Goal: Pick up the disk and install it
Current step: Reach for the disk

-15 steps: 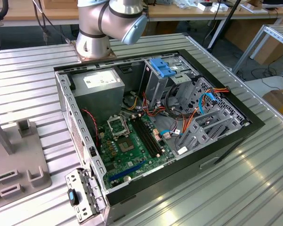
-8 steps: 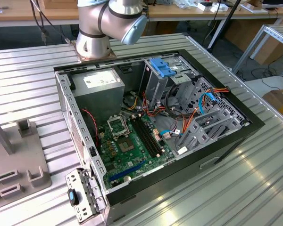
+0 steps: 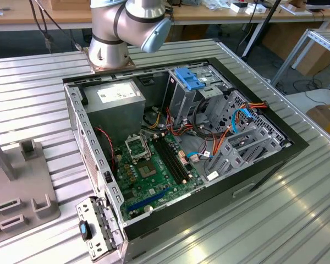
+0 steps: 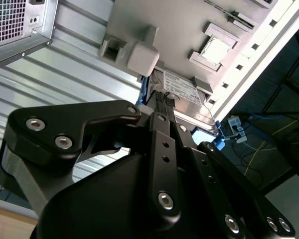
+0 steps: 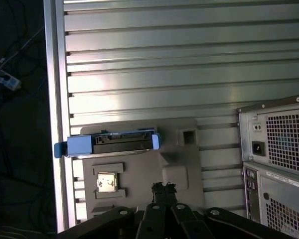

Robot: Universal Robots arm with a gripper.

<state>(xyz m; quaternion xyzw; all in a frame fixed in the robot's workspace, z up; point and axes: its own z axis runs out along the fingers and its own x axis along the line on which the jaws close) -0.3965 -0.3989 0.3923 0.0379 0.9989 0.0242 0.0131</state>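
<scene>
The disk (image 5: 107,143), dark grey with bright blue rails and end tabs, stands on its edge in a slot of a grey fixture plate (image 5: 184,169) near the table's edge. Its labelled face (image 4: 182,89) faces the second wrist view. My gripper (image 5: 163,188) hangs above the plate a short way from the disk, not touching it. Its black fingertips are together with nothing between them. In the second wrist view the gripper (image 4: 162,99) lines up with the disk's near end.
An open computer case (image 3: 275,159) lies on the ribbed metal table (image 3: 297,220), with a light-blue latch plate (image 3: 190,80) over its drive cage. The case's rear panel (image 5: 274,154) is beside the fixture. A small square chip (image 5: 106,181) sits in the plate.
</scene>
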